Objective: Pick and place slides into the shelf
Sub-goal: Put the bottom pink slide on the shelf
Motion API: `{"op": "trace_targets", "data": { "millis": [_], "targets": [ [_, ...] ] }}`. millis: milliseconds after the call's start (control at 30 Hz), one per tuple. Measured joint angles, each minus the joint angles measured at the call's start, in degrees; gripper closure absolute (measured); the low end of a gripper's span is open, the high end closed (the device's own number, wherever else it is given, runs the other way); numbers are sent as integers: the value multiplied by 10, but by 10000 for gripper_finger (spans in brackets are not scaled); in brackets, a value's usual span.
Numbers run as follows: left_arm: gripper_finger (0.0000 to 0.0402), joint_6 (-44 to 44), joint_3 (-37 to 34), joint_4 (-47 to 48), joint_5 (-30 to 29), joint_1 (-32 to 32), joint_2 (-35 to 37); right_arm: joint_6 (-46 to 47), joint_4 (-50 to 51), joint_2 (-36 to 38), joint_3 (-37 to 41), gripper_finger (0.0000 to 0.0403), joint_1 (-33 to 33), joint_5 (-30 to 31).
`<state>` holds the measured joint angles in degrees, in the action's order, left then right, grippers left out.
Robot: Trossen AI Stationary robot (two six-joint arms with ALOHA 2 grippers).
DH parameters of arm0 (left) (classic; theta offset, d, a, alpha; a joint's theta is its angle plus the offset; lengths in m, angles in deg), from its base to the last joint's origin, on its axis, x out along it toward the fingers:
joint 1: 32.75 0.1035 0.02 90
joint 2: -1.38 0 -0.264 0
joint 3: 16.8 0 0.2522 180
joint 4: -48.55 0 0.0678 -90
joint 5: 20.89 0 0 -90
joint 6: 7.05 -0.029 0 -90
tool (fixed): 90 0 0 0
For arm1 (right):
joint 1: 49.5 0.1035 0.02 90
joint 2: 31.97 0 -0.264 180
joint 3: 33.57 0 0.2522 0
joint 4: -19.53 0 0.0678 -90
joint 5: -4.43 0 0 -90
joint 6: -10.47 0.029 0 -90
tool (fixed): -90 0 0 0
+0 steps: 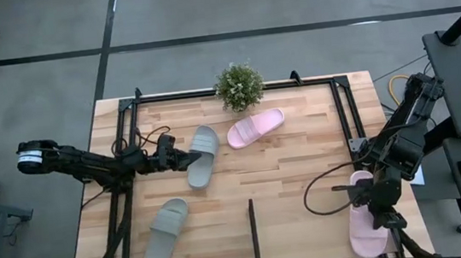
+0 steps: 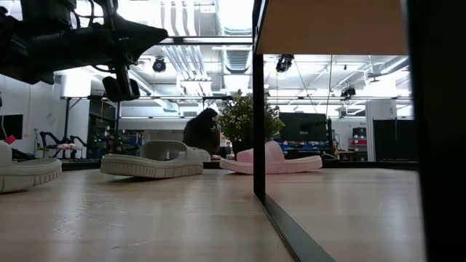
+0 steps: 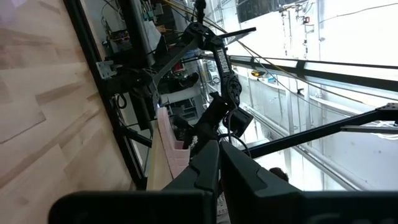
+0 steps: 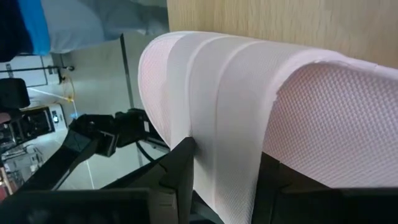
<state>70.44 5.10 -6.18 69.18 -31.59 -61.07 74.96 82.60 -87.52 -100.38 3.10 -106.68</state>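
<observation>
A grey-green slide (image 1: 203,154) lies sole down on the table's middle left, and it also shows in the low view (image 2: 153,161). Its mate (image 1: 166,233) lies near the front left. One pale pink slide (image 1: 256,128) lies at the far middle. My left gripper (image 1: 189,158) is shut and empty, raised above the table (image 2: 149,33) beside the first grey-green slide's near end. My right gripper (image 1: 373,193) is part open at the second pink slide (image 1: 366,222) at the near right. The shelf (image 1: 254,234) shows as a wide wooden board with a thin black edge. My right gripper has a band of the pink slide's strap (image 4: 224,180) between its two fingers (image 4: 181,168). The slide's textured surface (image 4: 336,118) spreads out past the fingers. In the high view the arm covers this place. Whether the slide is clear of the table does not show.
A small potted plant (image 1: 239,85) stands at the table's far edge. Black frame rails (image 1: 344,108) run along the far, left and right sides. In the low view the shelf's black edge (image 2: 258,124) stands upright in the middle.
</observation>
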Motion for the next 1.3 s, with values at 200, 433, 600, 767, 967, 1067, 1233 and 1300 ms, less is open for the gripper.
{"op": "trace_targets", "data": {
  "millis": [200, 433, 600, 767, 967, 1067, 1233, 1300],
  "targets": [
    [402, 0, 0, 0, 0, 0, 0, -1, -1, 0, 0, 305, 0, 2],
    [402, 0, -1, 0, 2, 0, 0, 2, -2, 0, 0, 296, 0, 2],
    [402, 0, -1, 0, 3, 0, 0, 13, -3, 0, -1, 245, 0, 4],
    [402, 0, -1, 0, 3, 0, 0, 12, 4, 3, -1, 194, 0, 2],
    [402, 0, -1, 0, 3, 0, 0, 19, 39, 23, -1, 167, 0, -1],
    [402, 0, -1, 0, 3, 0, 0, 29, 61, 39, -1, 161, 0, -1],
    [402, 0, -1, 0, 3, 0, 0, 47, 78, 71, -1, 162, 0, 7],
    [402, -1, -1, 0, 3, 0, 0, 53, 77, 84, -1, 164, 0, 21]
  ]
}}
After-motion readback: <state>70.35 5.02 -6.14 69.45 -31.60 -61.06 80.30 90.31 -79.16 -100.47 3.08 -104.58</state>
